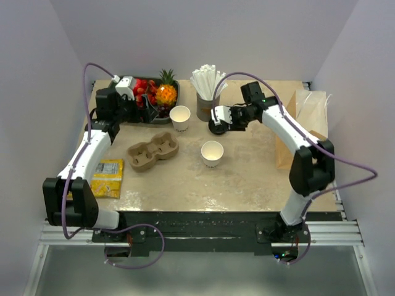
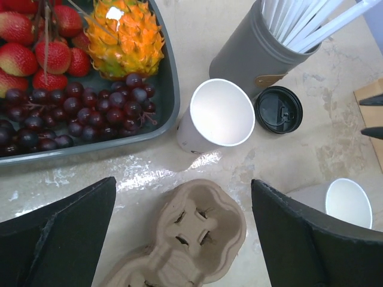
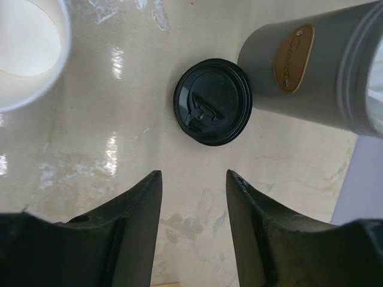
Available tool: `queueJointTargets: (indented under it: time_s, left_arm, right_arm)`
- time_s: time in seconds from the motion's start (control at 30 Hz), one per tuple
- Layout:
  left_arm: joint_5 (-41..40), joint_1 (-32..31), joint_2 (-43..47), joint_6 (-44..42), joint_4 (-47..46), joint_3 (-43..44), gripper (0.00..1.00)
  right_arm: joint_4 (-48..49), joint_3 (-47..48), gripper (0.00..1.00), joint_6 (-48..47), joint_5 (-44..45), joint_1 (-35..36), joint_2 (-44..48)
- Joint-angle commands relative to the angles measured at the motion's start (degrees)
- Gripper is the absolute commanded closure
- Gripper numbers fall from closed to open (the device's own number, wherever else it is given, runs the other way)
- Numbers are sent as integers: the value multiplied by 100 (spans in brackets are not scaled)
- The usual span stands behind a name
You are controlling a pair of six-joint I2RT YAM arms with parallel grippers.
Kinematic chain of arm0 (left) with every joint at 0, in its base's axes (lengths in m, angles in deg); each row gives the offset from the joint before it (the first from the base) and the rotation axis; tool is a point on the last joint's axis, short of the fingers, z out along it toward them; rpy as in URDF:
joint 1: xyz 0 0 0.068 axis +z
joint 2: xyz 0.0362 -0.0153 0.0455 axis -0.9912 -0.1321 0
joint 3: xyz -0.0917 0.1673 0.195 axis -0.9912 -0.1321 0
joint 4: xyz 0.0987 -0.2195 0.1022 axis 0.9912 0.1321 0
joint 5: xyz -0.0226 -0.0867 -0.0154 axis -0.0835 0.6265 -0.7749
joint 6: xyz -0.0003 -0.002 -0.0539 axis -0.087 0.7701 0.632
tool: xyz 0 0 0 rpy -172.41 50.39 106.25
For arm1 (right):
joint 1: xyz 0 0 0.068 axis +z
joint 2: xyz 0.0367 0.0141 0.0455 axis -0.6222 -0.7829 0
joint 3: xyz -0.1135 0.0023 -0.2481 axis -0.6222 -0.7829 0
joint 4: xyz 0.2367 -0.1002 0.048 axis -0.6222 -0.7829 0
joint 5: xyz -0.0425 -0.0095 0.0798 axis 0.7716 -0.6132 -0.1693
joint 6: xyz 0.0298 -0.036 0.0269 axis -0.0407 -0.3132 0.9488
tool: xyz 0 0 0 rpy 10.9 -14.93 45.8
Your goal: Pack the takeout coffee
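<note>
Lid point(image 3: 213, 101), black: flat, just beside straw holder point(image 3: 311, 72). My right pincer point(image 3: 193, 174): near lid, part open, empty. My left pincer point(image 2: 182, 181): wide open, empty.

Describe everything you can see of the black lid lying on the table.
The black lid is round and glossy, plastic by its look, with a raised rim and a moulded sip spout on its top face. It lies flat on the pale marbled table, top side up, not on any cup. It sits close beside the grey straw holder; whether the two touch is unclear. The right gripper hovers next to it, fingers apart and not touching it.
</note>
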Motion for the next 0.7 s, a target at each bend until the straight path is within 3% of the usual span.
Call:
queueJointTargets:
  time_s: [0.0,0.1,0.27,0.67]
  left_arm:
    - [-113,57,406,-593,245,8,2]
    - [-192,48,503,-795,368,-18,2]
    - [-420,48,529,-955,492,-18,2]
    - [-614,48,591,-964,465,-141,2]
  right_arm:
    - [-1407,1325,53,-1750,-283,-120,-838]
    - [-1796,1635,54,-2525,-169,-138,-1279]
    - [-1602,1371,58,-3441,-10,-112,-1577]
    - [-1471,1767,65,-3847,306,-68,-2237]
